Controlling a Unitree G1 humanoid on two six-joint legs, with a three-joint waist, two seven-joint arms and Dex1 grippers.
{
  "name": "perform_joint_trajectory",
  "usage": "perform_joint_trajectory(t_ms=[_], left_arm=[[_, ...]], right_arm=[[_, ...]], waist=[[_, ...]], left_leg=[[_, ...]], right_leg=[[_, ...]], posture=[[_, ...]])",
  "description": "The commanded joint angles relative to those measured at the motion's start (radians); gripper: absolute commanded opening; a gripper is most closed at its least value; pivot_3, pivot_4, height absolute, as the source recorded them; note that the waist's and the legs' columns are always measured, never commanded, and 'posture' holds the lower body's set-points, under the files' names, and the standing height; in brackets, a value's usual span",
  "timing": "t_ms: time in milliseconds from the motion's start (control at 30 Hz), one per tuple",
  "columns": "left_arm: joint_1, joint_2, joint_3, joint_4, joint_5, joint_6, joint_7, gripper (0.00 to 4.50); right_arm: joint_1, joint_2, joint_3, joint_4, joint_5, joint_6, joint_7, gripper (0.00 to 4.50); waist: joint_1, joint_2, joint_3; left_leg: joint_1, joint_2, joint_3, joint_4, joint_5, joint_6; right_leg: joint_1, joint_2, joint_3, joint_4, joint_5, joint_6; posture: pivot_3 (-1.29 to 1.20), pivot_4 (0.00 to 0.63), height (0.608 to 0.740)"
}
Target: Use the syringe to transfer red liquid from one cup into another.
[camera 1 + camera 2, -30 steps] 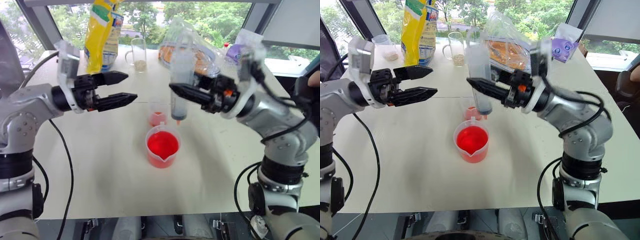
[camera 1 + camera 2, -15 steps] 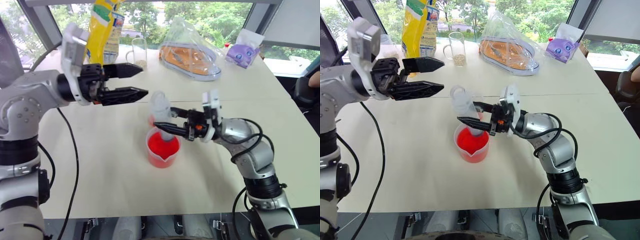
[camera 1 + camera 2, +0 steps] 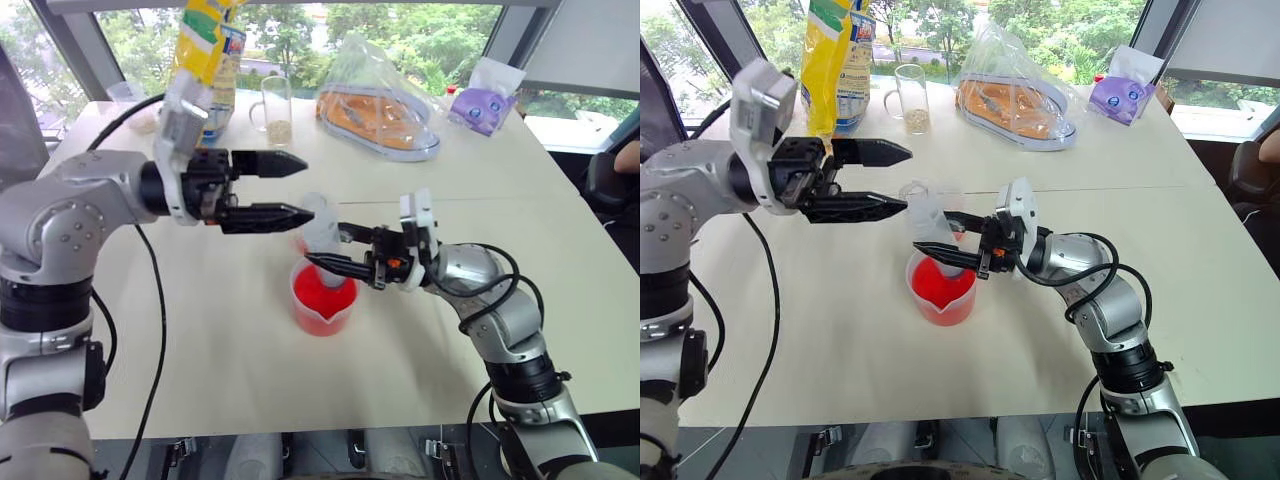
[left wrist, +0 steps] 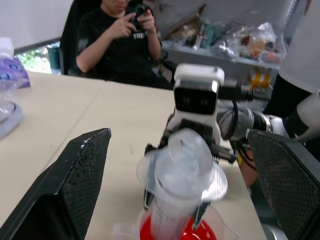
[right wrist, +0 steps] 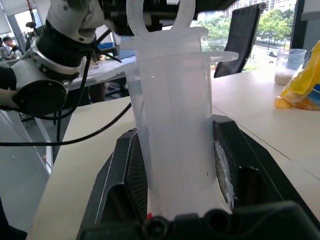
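The syringe (image 3: pixel 321 226) leans over the wide beaker (image 3: pixel 322 303) of red liquid (image 3: pixel 322 291), its lower end down inside the rim. My right gripper (image 3: pixel 325 245) is shut on the clear barrel (image 5: pixel 172 145), reaching in level from the right. My left gripper (image 3: pixel 301 188) stands open just left of the syringe's top, one finger (image 3: pixel 268 162) above and one (image 3: pixel 272 215) level with the looped handle (image 4: pixel 182 147). The small narrow cup (image 3: pixel 301 243) is mostly hidden behind the syringe; a pinkish patch shows.
At the table's back stand a yellow bag (image 3: pixel 205 60), a handled glass with grains (image 3: pixel 277 105), a clear bag with orange contents (image 3: pixel 380 100) and a purple pouch (image 3: pixel 483 105). A seated person (image 4: pixel 122 45) shows beyond the table.
My right gripper came down with the syringe, which was upright above the small cup and now tilts into the beaker. My left gripper moved right, close to the syringe's top.
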Motion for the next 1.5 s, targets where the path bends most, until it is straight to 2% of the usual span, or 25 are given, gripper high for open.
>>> perform_joint_trajectory(t_ms=[33,267,367,467,600,633,1000,1500], left_arm=[[-0.003,0.010,0.011,-0.045,-0.003,-0.003,-0.001,4.50],[0.005,-0.011,0.001,-0.059,0.002,-0.001,0.027,4.50],[0.006,-0.015,-0.001,-0.063,-0.005,0.010,0.032,3.75],[0.008,-0.022,-0.011,-0.069,-0.004,0.018,0.039,2.40],[0.014,-0.023,-0.016,-0.079,-0.004,0.026,0.037,0.35],[0.015,-0.023,-0.016,-0.080,-0.004,0.027,0.036,0.03],[-0.032,-0.045,0.017,-0.033,-0.029,0.037,0.063,0.03],[-0.134,-0.028,0.037,0.058,-0.012,0.032,0.039,0.03]], right_arm=[[-0.005,0.000,-0.012,-0.046,0.023,0.000,-0.003,1.45],[-0.010,0.000,-0.010,-0.046,0.023,0.008,-0.003,1.45],[-0.011,-0.001,-0.010,-0.050,0.024,0.012,-0.005,1.45],[-0.012,-0.001,-0.010,-0.054,0.023,0.015,-0.007,1.45],[-0.012,-0.001,-0.010,-0.059,0.024,0.019,-0.010,1.45],[-0.013,0.000,-0.009,-0.058,0.024,0.019,-0.011,1.45],[-0.009,-0.001,-0.010,-0.056,0.034,0.027,-0.008,1.45],[0.029,-0.016,0.007,-0.009,0.081,0.078,0.027,1.45]], waist=[[0.001,0.000,0.000],[0.001,0.000,0.000],[0.001,0.000,0.000],[0.001,0.000,0.000],[0.001,0.000,0.000],[0.001,0.000,0.000],[0.001,0.000,0.000],[0.001,0.000,0.000]], left_leg=[[0.000,0.000,0.000,0.000,0.000,0.000],[0.000,0.000,0.000,0.000,0.000,0.000],[0.000,0.000,0.000,0.000,0.000,0.000],[0.000,0.000,0.000,0.000,0.000,0.000],[0.000,0.000,0.000,0.000,0.000,0.000],[0.000,0.000,0.000,0.000,0.000,0.000],[0.000,0.000,0.000,0.000,0.000,0.000],[0.000,0.000,0.000,0.000,0.000,0.000]], right_leg=[[0.000,0.000,0.000,0.000,0.000,0.000],[0.000,0.000,0.000,0.000,0.000,0.000],[0.000,0.000,0.000,0.000,0.000,0.000],[0.000,0.000,0.000,0.000,0.000,0.000],[0.000,0.000,0.000,0.000,0.000,0.000],[0.000,0.000,0.000,0.000,0.000,0.000],[0.000,0.000,0.000,0.000,0.000,0.000],[0.000,0.000,0.000,0.000,0.000,0.000]], posture=[[0.00,0.150,0.740],[0.00,0.150,0.740],[0.00,0.150,0.740],[0.00,0.150,0.740],[0.00,0.150,0.740],[0.00,0.150,0.740],[0.00,0.150,0.740],[0.00,0.150,0.740]])
